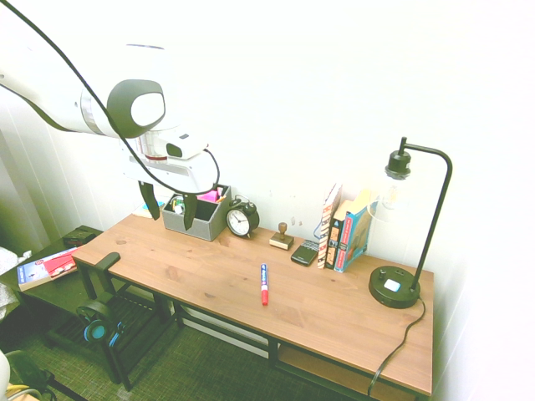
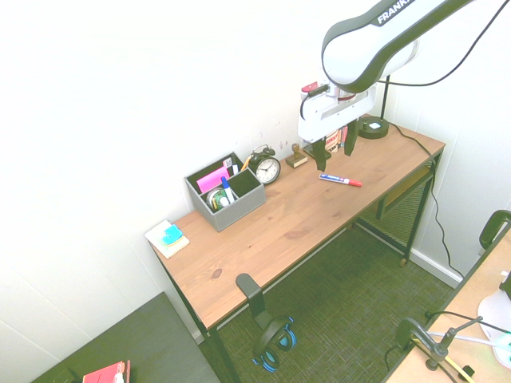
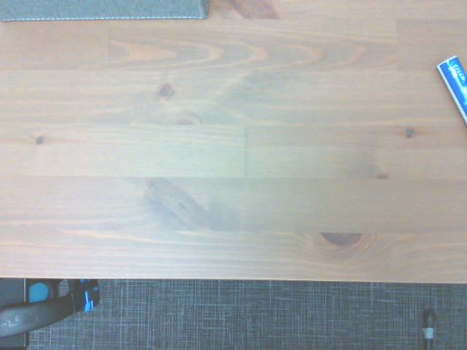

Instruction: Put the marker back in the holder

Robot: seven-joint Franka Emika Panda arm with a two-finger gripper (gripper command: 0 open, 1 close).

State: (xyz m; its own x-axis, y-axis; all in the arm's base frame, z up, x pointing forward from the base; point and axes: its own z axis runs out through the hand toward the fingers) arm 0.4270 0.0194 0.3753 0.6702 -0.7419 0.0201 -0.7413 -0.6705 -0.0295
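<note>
The marker lies flat near the middle of the wooden desk, its red cap toward the front edge; it also shows in the second exterior view, and its blue-banded end shows in the wrist view. The grey holder stands at the back left of the desk by the wall, with pens and pink notes inside; a strip of its wall reaches the wrist view. My gripper hangs open and empty high above the desk, between holder and marker.
A black alarm clock stands right beside the holder. Further right are a wooden stamp, a dark phone, upright books and a black desk lamp. Sticky notes lie at the desk's left end. Headphones hang below.
</note>
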